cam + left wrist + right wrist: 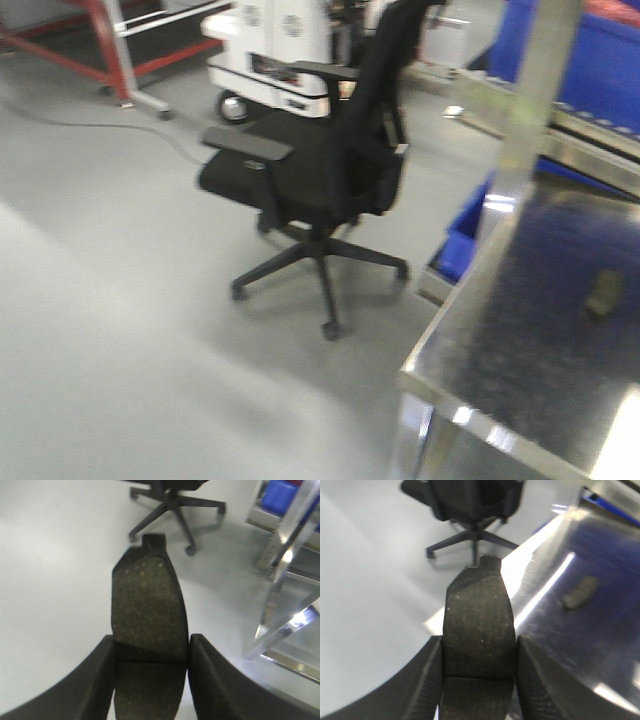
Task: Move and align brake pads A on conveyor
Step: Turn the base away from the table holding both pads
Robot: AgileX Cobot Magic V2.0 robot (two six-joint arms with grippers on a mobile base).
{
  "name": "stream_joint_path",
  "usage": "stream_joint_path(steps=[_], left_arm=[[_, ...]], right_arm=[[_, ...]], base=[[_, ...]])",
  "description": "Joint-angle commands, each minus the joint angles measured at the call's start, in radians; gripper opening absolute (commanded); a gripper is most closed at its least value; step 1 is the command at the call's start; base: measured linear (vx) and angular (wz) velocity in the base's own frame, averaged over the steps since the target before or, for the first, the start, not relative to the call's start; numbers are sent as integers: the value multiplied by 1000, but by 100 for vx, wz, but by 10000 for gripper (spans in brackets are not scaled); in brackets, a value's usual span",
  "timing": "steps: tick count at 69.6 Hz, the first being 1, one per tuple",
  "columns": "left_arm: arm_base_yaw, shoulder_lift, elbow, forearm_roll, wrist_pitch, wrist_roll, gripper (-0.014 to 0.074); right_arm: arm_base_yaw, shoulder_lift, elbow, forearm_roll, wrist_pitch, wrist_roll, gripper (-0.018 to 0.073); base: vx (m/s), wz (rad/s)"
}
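Black office chair near steel table

Shiny steel tabletop w/ 1 brake pad flat on it, away fr. front edge.

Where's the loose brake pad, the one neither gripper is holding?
The loose brake pad lies flat on the shiny steel table, far right in the front view, right of the office chair.

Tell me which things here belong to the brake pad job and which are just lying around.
Job: left brake pad, clamped in left gripper; right brake pad, clamped in right gripper; loose brake pad, apparently, on steel tabletop.
Lying about: office chair; blue bin; red frame.
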Motion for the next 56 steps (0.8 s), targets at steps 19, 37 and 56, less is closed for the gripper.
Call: stream_joint_path(steps=[19,37,56], left_arm=[[-6,-4,-21,12,-70,-7,-6],[-6,-4,-21,12,-70,-7,-6],[-6,-4,-21,12,-70,-7,-6]], right_arm=[[0,-1,-26,-5,-80,-4,-8],[0,-1,-26,-6,-80,-4,-8],[0,-1,-26,-6,-80,-4,-8]], base=[[-15,58],[-16,61],[-16,63]])
